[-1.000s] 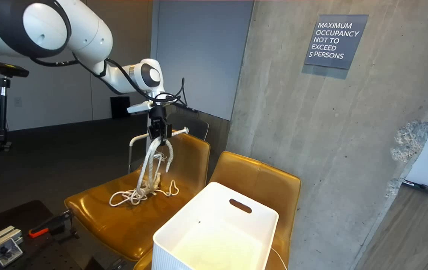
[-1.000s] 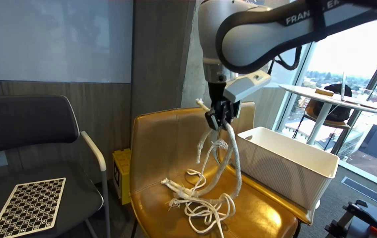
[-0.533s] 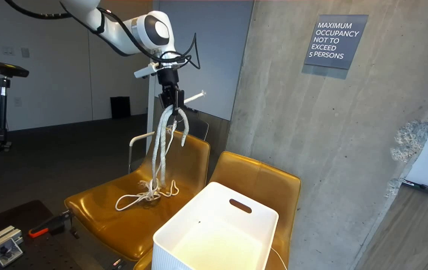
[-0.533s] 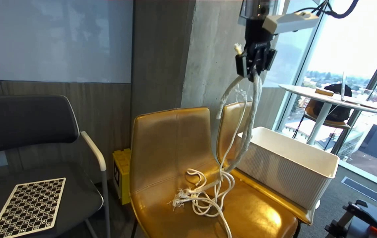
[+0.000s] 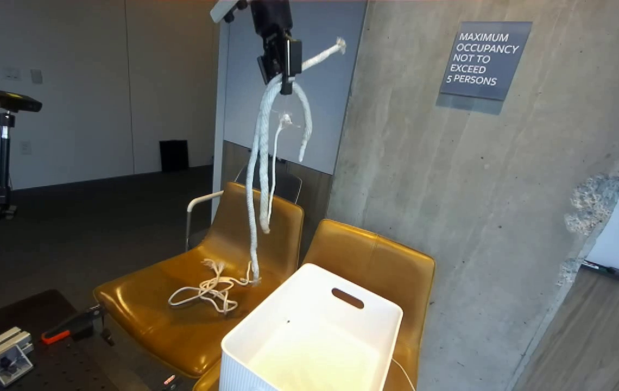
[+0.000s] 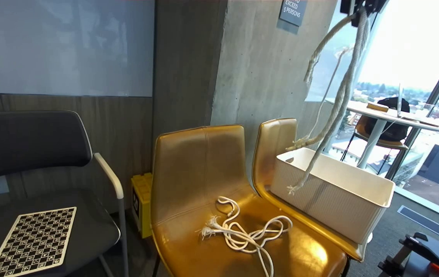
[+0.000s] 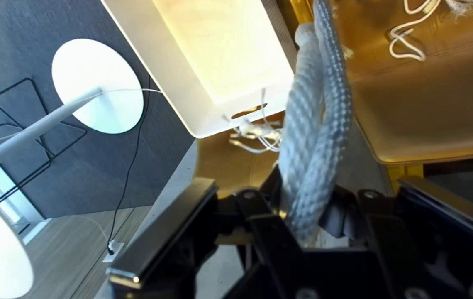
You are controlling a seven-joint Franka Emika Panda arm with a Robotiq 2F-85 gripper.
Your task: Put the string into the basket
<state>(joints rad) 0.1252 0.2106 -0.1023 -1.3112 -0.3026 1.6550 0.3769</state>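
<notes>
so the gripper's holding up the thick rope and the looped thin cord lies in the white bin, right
Not the white bin: both exterior views show the looped thin cord on the golden-brown chair seat beside it. The gripper is indeed holding up the thick rope.

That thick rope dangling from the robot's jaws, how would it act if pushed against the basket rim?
Mostly floppy, I'd guess: the thick rope droops in long strands. Slightly springy, perhaps, since one short end juts out sideways. It might snag, given the frayed tip hanging lowest.
</notes>
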